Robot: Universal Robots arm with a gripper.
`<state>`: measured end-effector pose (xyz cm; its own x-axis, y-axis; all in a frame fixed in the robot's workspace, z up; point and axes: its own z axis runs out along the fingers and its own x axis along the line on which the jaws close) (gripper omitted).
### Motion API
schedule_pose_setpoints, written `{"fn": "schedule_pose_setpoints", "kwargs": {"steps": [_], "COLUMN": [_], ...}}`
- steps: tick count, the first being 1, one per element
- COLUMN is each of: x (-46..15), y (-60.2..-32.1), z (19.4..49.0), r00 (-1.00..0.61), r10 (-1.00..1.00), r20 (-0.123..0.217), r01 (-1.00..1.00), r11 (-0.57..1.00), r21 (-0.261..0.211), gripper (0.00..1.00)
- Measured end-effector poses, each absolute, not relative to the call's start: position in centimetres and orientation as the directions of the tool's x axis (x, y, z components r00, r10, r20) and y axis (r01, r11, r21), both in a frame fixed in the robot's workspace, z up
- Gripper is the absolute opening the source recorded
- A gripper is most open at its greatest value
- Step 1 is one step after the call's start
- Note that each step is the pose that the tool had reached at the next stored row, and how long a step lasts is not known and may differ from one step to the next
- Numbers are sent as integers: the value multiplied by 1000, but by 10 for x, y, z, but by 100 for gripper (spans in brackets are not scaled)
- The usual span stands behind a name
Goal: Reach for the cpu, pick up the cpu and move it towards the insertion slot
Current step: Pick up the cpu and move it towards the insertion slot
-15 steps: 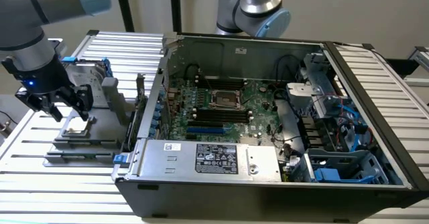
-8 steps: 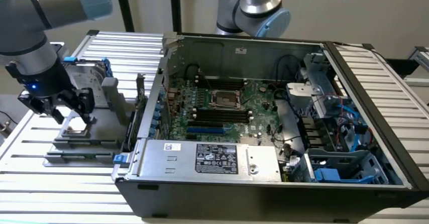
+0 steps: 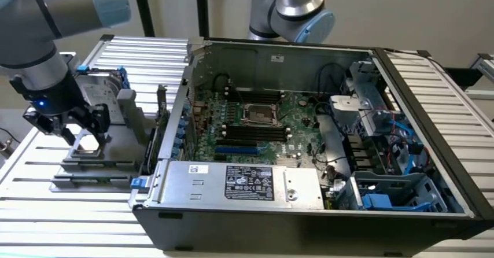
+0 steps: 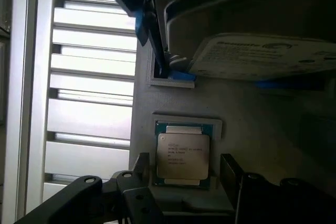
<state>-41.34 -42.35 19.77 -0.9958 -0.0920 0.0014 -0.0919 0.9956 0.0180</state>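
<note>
The cpu, a small square chip with a pale metal top, lies flat in a recess of a grey holder. My gripper is open just above it. One finger stands on each side of the chip, with a small gap on both sides. In the exterior view the gripper hangs over the cpu at that view's left, outside the computer case. The insertion slot, a shiny square frame with a dark centre, sits on the motherboard inside the open case.
A silver hard drive with a blue frame stands upright on the holder just behind the cpu. The case's wall lies between holder and motherboard. Black memory slots flank the socket. A second arm stands behind the case.
</note>
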Motion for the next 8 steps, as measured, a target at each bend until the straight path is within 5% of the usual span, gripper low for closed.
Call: {"fn": "schedule_pose_setpoints", "kwargs": {"steps": [8], "x": [-413], "y": [-423], "z": [195], "r00": [-996], "r10": [-92], "r20": [1], "r01": [-92], "r11": [996], "r21": [18], "gripper": [65]}}
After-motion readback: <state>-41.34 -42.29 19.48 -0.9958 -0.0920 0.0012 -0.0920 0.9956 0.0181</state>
